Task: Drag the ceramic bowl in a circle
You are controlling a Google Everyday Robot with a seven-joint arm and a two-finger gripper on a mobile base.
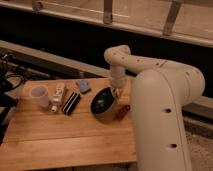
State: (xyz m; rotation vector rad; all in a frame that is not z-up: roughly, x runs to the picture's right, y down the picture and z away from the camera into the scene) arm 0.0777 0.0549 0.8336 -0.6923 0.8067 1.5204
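The ceramic bowl (pixel 103 102), glossy black inside and tan outside, is held tilted over the wooden table (pixel 65 135) near its right side. My gripper (pixel 116 91) hangs from the white arm (pixel 150 70) right at the bowl's far right rim, gripping it.
A translucent white plastic cup (pixel 39 96) stands at the left. A white packet (pixel 58 97) and a dark striped bar (pixel 70 103) lie beside it. A blue sponge-like item (pixel 83 86) lies behind the bowl. A small red object (pixel 123 111) lies right of the bowl. Dark cables (pixel 10 80) hang at far left.
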